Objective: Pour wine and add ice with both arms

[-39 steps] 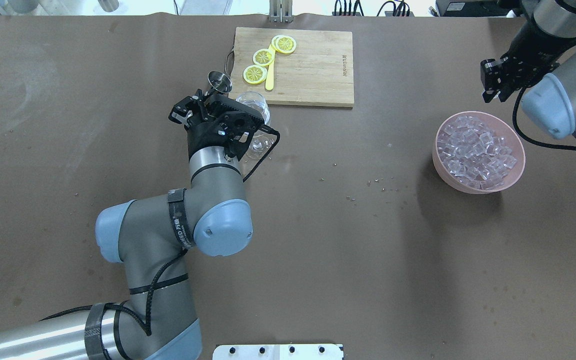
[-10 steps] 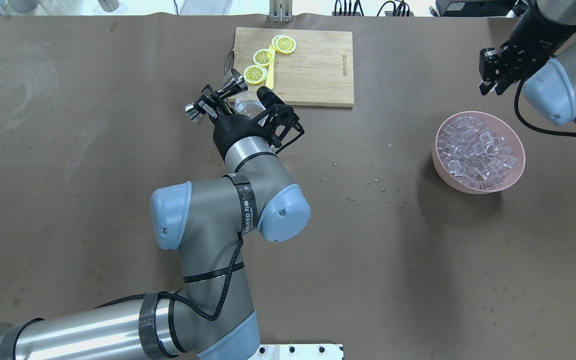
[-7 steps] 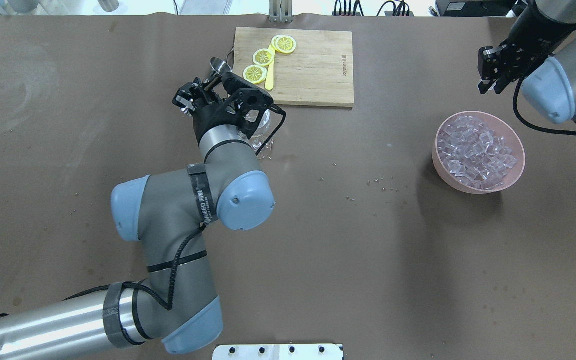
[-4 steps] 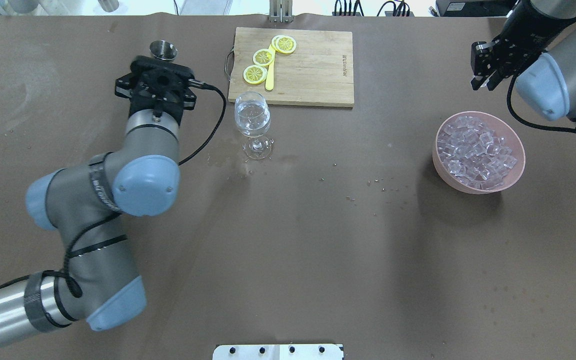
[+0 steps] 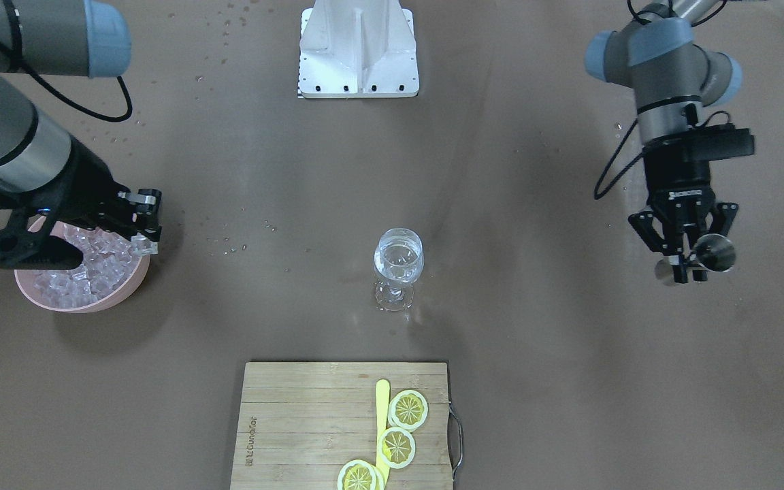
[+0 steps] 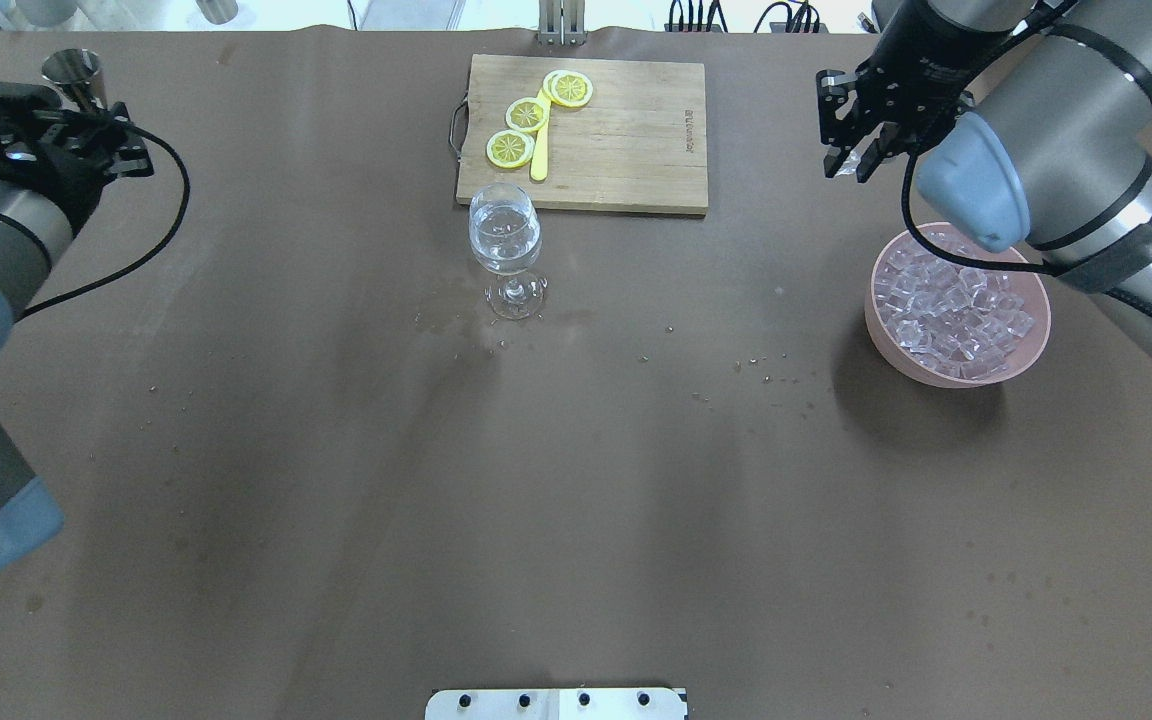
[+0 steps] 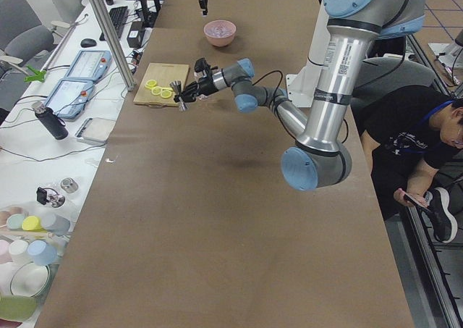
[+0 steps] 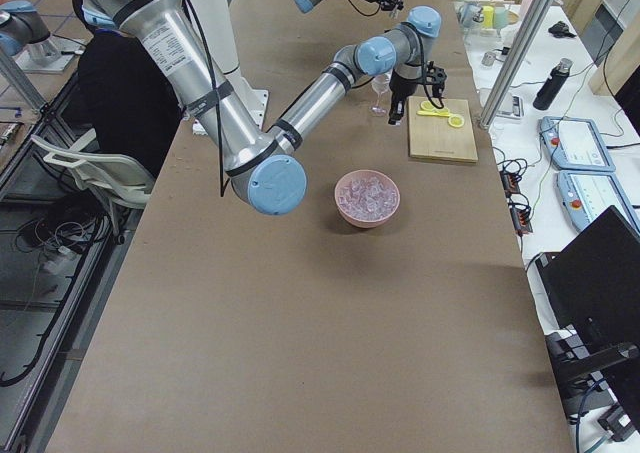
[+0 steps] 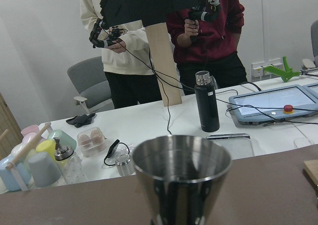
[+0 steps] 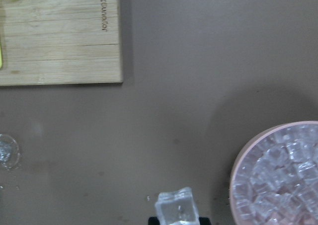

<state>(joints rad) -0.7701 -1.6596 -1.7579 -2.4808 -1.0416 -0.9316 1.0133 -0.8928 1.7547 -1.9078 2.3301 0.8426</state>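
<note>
Gripping a single ice cube [image 10: 174, 211] in my right claw [image 6: 846, 166], I am pinching it by two opposite faces, jaws clenched on it, over the brown table [image 6: 576, 500]. The cube is sitting slightly skewed in the grip, one top corner riding higher than the other. The pink bowl [image 6: 939, 377] holding the rest of the ice [image 6: 956, 305] is lying near this claw, back toward my base and a little outward. The cutting board [image 6: 626, 130] with its lemon slices [image 6: 511, 148] is lying off to the claw's inner side. The wine glass [image 6: 506, 250] is standing farther inward, well apart from both claws, stem vertical and mouth pointing up. The wine [image 5: 399, 262] is sitting clear and hard to make out in its cup.

My left claw [image 5: 688, 267] is clamping tight on a steel jigger [image 5: 714, 254]. In the wrist view the jigger's long axis is running vertically, its wide mouth pointing up just in front of the claw. This claw is hanging far out on the glass's other side.
</note>
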